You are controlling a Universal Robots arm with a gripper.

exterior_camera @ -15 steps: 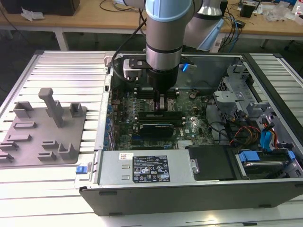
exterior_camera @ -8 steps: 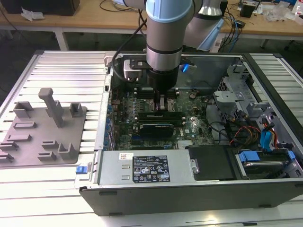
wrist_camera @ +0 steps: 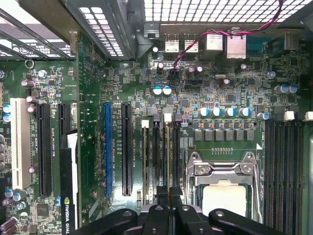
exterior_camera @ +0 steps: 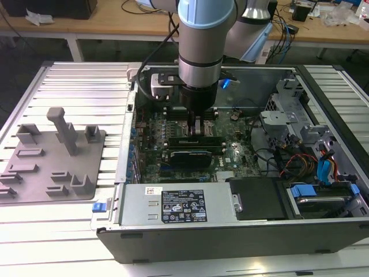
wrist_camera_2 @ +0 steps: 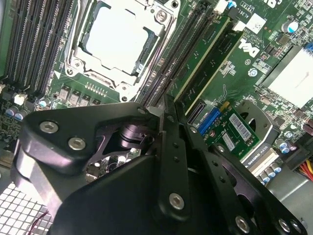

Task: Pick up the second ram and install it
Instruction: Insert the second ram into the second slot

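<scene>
We see the tool [exterior_camera: 196, 122] lowered into the open computer case [exterior_camera: 230, 231], drawn narrow with its fingertips [wrist_camera: 163, 203] together. They sit right over the second ram [wrist_camera: 168, 156], which stands in a memory slot just beside the processor [wrist_camera: 222, 198]. Whether they pinch the stick we cannot tell. The grey tray [exterior_camera: 52, 167] lies on the counter [exterior_camera: 75, 86], well apart.

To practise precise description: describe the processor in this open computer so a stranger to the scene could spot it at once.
Look in the open computer case, at its green motherboard. The processor is the square silver plate held under a metal frame, with long dark memory slots on both sides. Unlike those narrow slots, it is broad, square and bright.
</scene>
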